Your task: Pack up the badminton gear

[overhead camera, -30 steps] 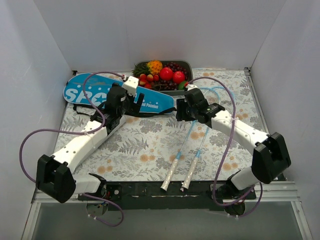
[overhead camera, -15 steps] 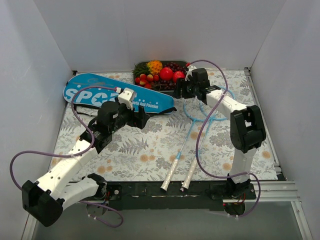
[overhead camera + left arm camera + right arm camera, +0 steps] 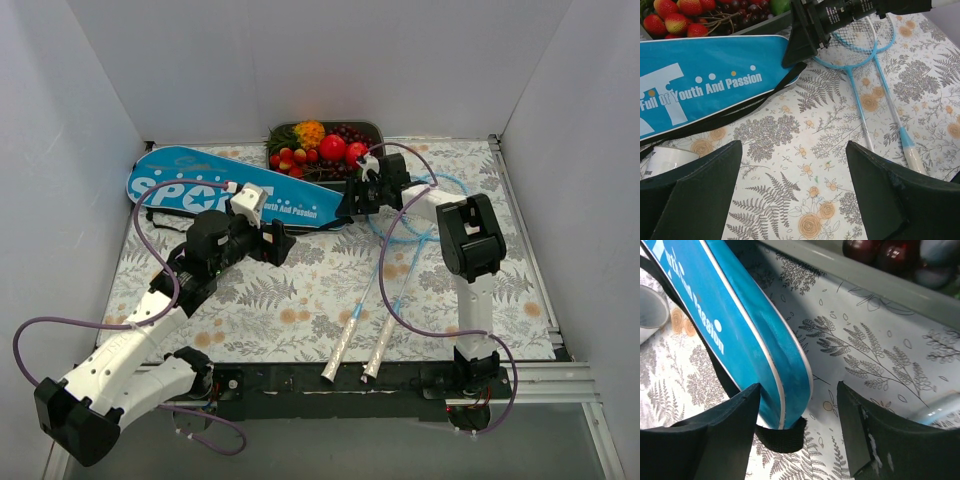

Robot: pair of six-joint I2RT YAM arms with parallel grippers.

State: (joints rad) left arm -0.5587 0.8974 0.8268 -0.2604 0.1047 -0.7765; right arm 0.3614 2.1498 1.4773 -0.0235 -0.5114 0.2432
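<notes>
The long blue bag (image 3: 200, 190) lettered "SPORT" lies flat at the back left, narrow end pointing right. Two light-blue rackets (image 3: 385, 280) with white handles lie side by side right of centre, handles toward the near edge. My left gripper (image 3: 278, 240) is open and empty, just in front of the bag. In the left wrist view it (image 3: 794, 145) hovers over bare cloth, with the white tube (image 3: 667, 159) at the lower left. My right gripper (image 3: 352, 203) is open at the bag's narrow tip. The right wrist view shows the tip (image 3: 785, 390) and its black strap loop between the jaws.
A grey tray (image 3: 375, 128) of colourful fruit stands at the back centre, close behind the bag tip and the right gripper. White walls close in the left, back and right. The table has a floral cloth (image 3: 300, 290). Purple cables loop off both arms.
My right arm has folded back and its gripper has moved from the racket heads to the bag's narrow tip. My left gripper has drawn back off the bag toward the near side.
</notes>
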